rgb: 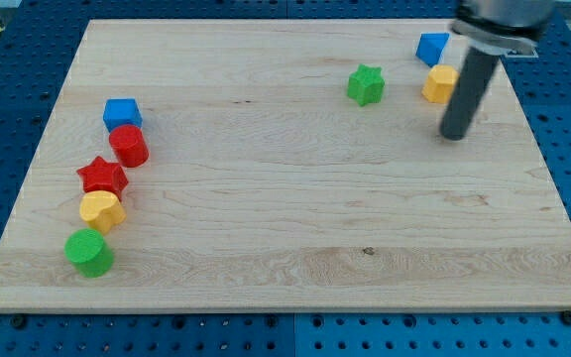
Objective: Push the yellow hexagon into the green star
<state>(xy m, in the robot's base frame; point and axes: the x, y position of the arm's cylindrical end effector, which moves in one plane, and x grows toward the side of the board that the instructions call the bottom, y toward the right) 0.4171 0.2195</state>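
at five o'clock of the yellow hexagon [440, 84] sat my tip [453, 136], jawless, holding nothing; pushing from there risked driving it into the blue block [431, 48], missing the green star [366, 85].

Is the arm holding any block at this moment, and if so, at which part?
Nothing is held. My tip is a bare rod standing on the board, just below the yellow hexagon toward the view's right; whether the rod touches it cannot be told.
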